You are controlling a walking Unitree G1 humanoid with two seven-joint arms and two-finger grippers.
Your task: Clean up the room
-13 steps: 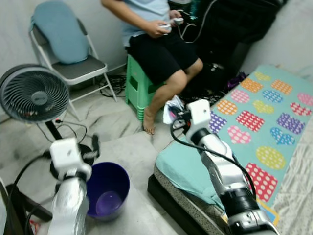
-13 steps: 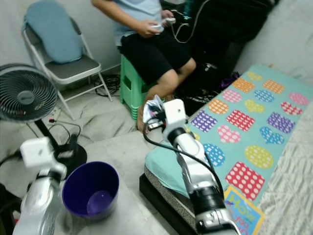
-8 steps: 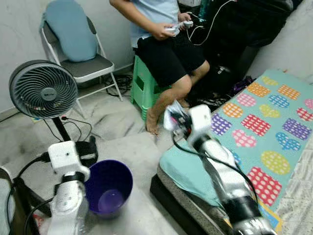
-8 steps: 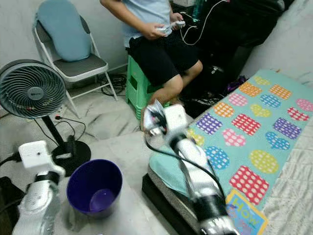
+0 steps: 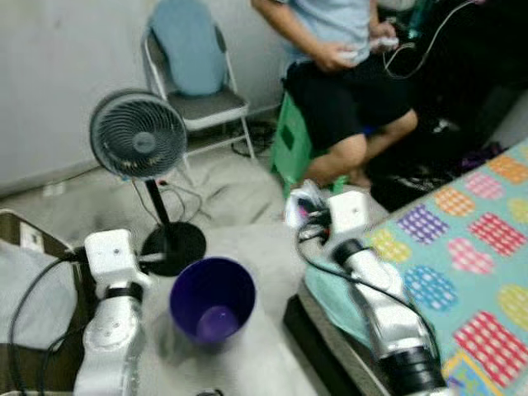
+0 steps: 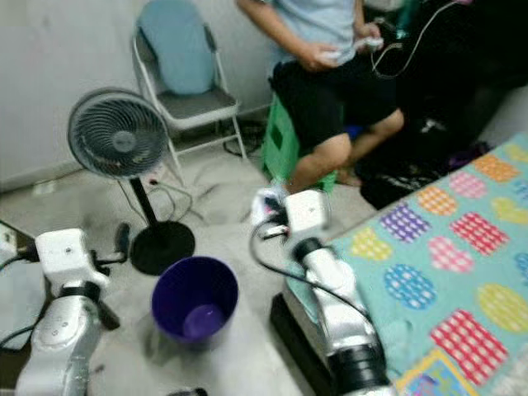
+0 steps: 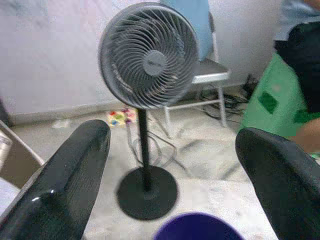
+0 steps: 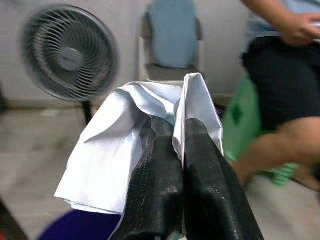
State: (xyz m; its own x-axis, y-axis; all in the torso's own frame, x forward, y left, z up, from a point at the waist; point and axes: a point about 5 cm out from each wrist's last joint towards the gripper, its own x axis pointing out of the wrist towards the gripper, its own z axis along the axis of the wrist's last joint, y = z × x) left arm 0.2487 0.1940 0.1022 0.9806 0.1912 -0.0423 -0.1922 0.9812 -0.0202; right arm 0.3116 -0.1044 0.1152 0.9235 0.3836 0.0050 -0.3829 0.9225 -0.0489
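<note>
Crumpled white paper (image 8: 135,145) is pinched between the two black fingers (image 8: 160,190) of the right gripper (image 8: 177,135), which are pressed together on it, the sheet folding up over their tips. In the head views the right gripper (image 5: 312,216) holds the paper (image 5: 302,200) out in front of the robot, above the floor just off the corner of the mattress (image 5: 462,272), near the foot of the seated person (image 5: 346,74). The silver right arm runs back from it over the teal sheet with coloured patches.

The left gripper (image 7: 172,150) has its fingers (image 7: 65,170) spread wide apart with nothing between them; it points toward the standing fan (image 7: 147,57), whose round black base sits on the pale floor just beyond the rim of the purple bin (image 7: 197,227). In the head views the left gripper (image 6: 115,247) is beside the fan's base (image 6: 162,246).

The purple bin (image 5: 213,299) stands open on the floor between the two arms, to the left of and below the held paper. Behind the fan (image 5: 136,136) is a folding chair (image 5: 206,91) with a blue cushion against the wall. The person sits on a green stool (image 5: 293,144), hands on a small white device with cables. A bundle of dark cables and bags lies at the head of the mattress.
</note>
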